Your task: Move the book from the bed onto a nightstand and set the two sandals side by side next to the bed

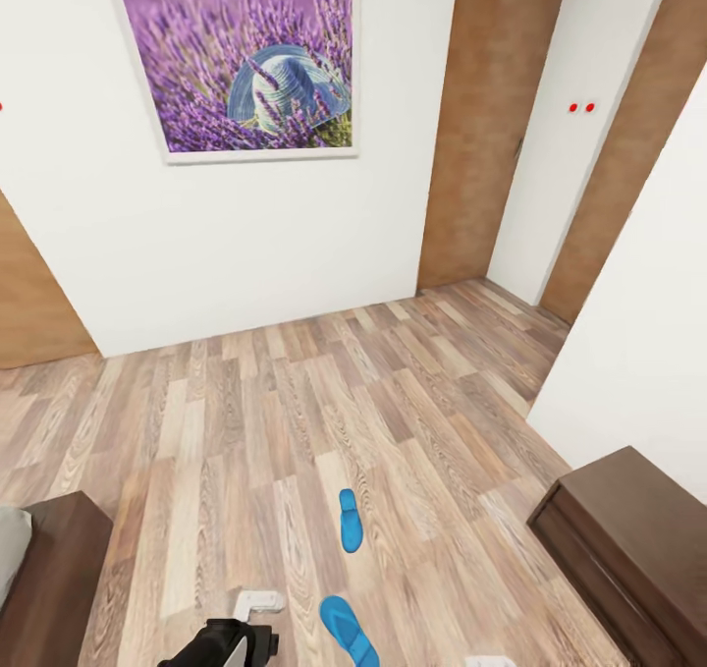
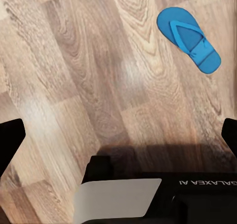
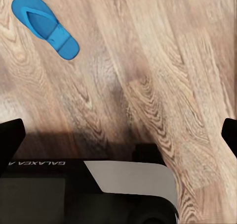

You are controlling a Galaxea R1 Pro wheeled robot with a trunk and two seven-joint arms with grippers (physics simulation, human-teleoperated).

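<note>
Blue flip-flops lie on the wood-plank floor point(image 1: 245, 421) ahead of the robot: the farther sandal point(image 1: 350, 520) sits out in the open floor, and the nearer sandal point(image 1: 349, 630) lies close to the robot's base, one behind the other and angled differently, not side by side. Neither is next to the bed point(image 1: 44, 569), whose dark wooden corner and a sliver of grey mattress show at the head view's lower left. A dark-brown cabinet point(image 1: 628, 539) stands against the wall at lower right; whether it is a nightstand I cannot tell. The book is not among the things I can make out.

Both hands hang over bare floor with nothing between their fingers. The left hand point(image 2: 118, 135) has its dark fingertips spread to the edges of its wrist view, a sandal beyond them; the right hand point(image 3: 118, 135) is spread likewise, with a sandal off to one side.

By my judgement the task is barely begun: both sandals await gathering and pairing by the bed, and the book's move is not shown as done.
</note>
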